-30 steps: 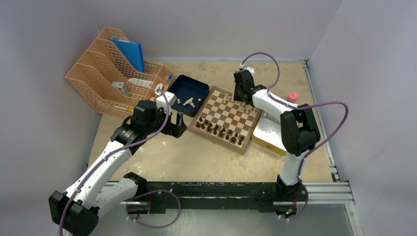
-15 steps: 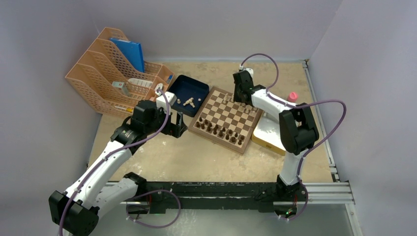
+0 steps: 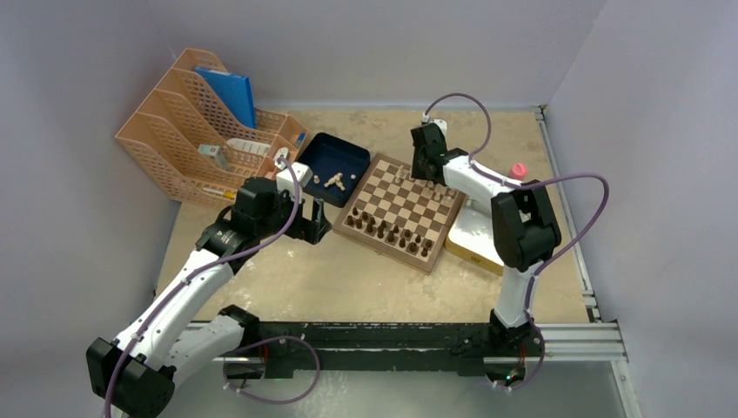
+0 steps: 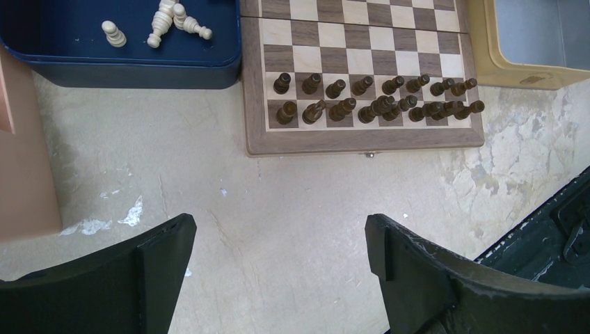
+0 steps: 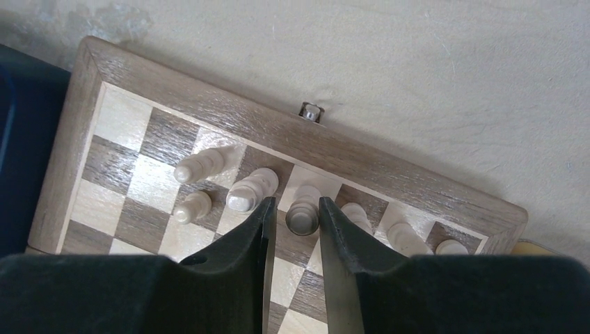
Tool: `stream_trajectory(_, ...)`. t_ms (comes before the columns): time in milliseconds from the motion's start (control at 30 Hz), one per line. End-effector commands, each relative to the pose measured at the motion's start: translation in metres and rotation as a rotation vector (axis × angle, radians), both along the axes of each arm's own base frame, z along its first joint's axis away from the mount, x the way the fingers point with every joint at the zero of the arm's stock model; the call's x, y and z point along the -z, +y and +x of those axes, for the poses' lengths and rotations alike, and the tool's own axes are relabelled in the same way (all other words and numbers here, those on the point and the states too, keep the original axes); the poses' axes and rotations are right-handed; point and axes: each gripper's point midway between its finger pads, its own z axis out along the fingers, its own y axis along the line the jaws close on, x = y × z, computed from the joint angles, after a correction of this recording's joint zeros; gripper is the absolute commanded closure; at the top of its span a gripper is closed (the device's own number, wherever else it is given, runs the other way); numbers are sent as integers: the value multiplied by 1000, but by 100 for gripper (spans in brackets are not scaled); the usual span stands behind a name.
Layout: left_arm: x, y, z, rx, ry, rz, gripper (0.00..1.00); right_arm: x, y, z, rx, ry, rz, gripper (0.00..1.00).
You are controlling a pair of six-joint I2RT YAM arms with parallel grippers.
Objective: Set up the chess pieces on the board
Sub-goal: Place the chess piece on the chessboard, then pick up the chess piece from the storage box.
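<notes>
1. Now: the right gripper (image 5: 296,203) is low over the far edge of the board (image 5: 362,156), its fingers straddling one light piece (image 5: 303,217) in the back row.
2. Its jaws stand narrowly apart, one on each side of that piece. I cannot tell whether they pinch it or merely flank it.
3. More light pieces (image 5: 252,189) stand close on both sides along the same far edge, so the fingers have little room there.
4. The dark pieces (image 4: 376,104) fill the two near rows of the board.
5. The left gripper (image 4: 278,229) hovers over bare table just left of the board's near corner. Its jaws are spread wide with nothing between them.
6. The loose pieces (image 4: 170,21) lie in the blue tray (image 4: 118,66), which sits right against the board's left side.
7. One of them stands upright at the tray's left. The middle ones lie heaped on their sides, their long axes crossing.
8. Key relation: the tray's pieces lie beyond the left jaws and a little to the right. The left arm is plainly the nearer one, since the right arm would have to reach across the whole board.
9. Judgement: a lying piece wants the jaws closed across its long axis, and the heap makes it likely a neighbour gets nudged.
</notes>
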Motion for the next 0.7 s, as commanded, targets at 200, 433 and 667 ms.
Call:
stream_trajectory(200,-10,1,8,-14,-49,2,7,-51,-8,15,75,-106,6,65)
stream_trajectory(433,-14,5,18,-107,3,-3,10,-85,-9,16,91,-175,40,60)
stream_trajectory(667,-10,9,49,-214,88,74,16,-125,6,2,1,-267,138,59)
